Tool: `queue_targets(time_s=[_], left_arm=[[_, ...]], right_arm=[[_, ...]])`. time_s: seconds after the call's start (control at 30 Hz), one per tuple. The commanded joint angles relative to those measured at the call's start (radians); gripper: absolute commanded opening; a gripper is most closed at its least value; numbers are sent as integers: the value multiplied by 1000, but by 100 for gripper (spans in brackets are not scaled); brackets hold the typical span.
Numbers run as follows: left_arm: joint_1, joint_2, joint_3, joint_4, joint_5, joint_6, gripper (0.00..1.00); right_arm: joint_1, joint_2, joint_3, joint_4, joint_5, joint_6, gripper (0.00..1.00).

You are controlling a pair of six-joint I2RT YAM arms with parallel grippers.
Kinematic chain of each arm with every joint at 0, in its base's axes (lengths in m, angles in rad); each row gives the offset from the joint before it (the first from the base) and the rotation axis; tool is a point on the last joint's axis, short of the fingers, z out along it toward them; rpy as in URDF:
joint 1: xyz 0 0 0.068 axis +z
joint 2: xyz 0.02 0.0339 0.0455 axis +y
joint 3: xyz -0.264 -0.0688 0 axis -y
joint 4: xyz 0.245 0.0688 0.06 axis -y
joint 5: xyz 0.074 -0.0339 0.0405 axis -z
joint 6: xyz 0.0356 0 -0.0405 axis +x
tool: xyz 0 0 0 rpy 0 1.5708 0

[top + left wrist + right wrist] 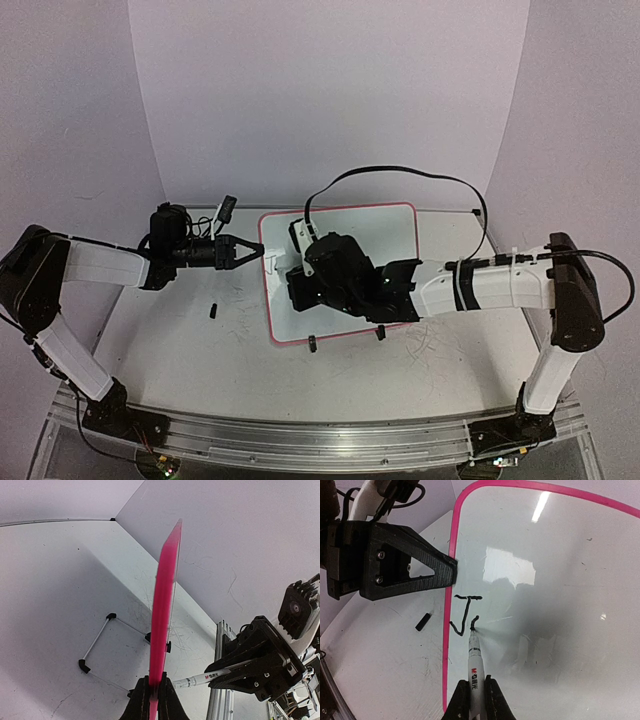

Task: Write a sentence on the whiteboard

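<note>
- Two tools are seen clamped; the left gripper (pixel 255 253) is closed on the left rim of the whiteboard (pixel 390 235).
- A black piece (pixel 213 310), maybe a cap, is left loose on the table (pixel 180 345).
- The whiteboard is placed mid-table and judged thin, light, stiff and slick. It is best pinched at the rim, clear of the writing.
- Black strokes (pixel 465 615) are laid near its left edge.
- The marker (pixel 474 655) is gripped by the right gripper (pixel 472 695), with its tip touching the board.

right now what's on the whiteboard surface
A few black strokes near the whiteboard rim that the left gripper clamps, the marker tip touching the last one. The rest shown in the right wrist view looks blank. From above, strokes can be seen just left of the right gripper.
</note>
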State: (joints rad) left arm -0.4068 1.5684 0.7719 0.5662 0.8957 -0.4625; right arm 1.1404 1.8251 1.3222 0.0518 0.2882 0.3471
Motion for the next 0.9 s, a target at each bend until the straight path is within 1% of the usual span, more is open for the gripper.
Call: queue_targets(time_s=[0.0, 0.53, 0.87], left_arm=[[-1, -42, 35, 50, 33, -15, 0], [-1, -44, 33, 50, 35, -14, 0], [-2, -44, 33, 50, 37, -13, 0]], right_arm=[[-2, -32, -29, -28, 23, 19, 0], [-2, -52, -26, -24, 123, 31, 0], [-2, -32, 1, -6, 121, 20, 0]])
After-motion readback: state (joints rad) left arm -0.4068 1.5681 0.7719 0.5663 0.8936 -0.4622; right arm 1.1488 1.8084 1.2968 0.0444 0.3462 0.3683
